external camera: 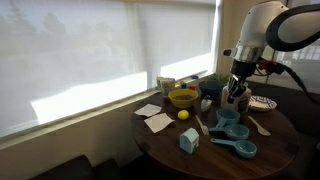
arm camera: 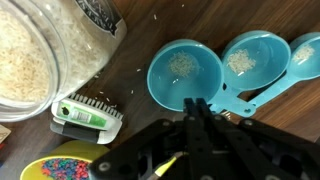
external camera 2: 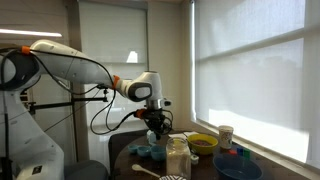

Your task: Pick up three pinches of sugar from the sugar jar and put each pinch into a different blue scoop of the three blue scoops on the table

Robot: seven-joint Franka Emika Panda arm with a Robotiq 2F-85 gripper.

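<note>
Sugar (arm camera: 183, 64) dusts three blue scoops (arm camera: 160, 82) (sugar jar (arm camera: 55, 45) nearby); gripper (arm camera: 196, 104) above pinched shut, nothing visibly held.

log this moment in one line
gripper: shut, by largest scoop | largest scoop: sugar inside | middle scoop: sugar inside | smallest scoop: sugar inside

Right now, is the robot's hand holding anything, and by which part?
The gripper is pinched shut and nothing shows in it; a tiny pinch between its tips would be too small to see.
</note>
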